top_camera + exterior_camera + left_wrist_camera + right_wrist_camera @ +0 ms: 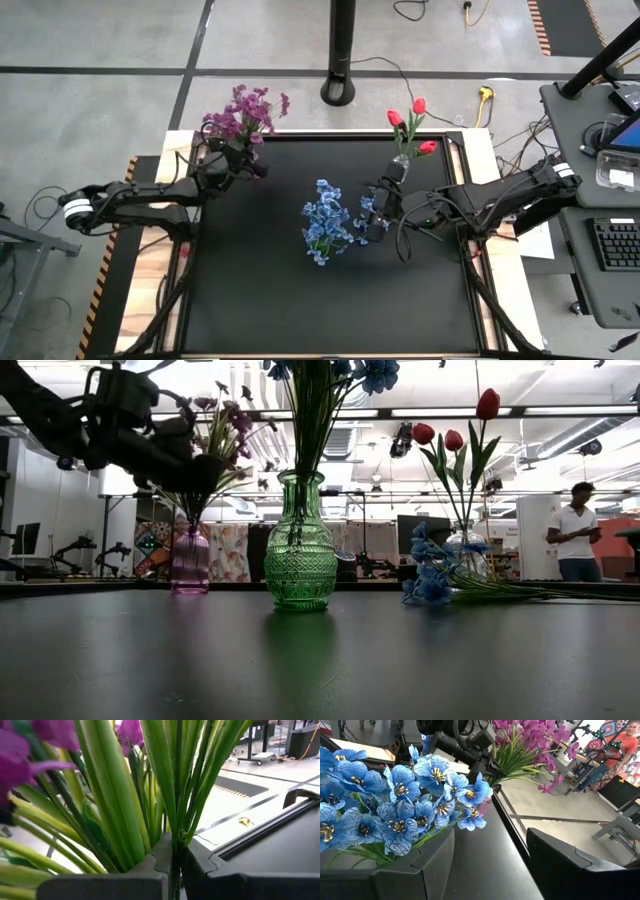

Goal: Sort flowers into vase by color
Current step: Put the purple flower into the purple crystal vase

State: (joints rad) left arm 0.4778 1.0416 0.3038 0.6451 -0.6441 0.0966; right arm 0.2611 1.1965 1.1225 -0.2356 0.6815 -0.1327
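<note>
No readable text or labels, as far as visible.

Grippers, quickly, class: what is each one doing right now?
Left gripper: closed on a green stem among the purple flowers.
Right gripper: open, beside the blue flowers; holding nothing that can be seen.

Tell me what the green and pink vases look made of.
Green vase: apparently pressed glass, translucent, glossy, with an embossed diamond pattern. Pink vase: likely tinted glass too, since light passes through; smoother, though partly in shadow, so less certain.
</note>
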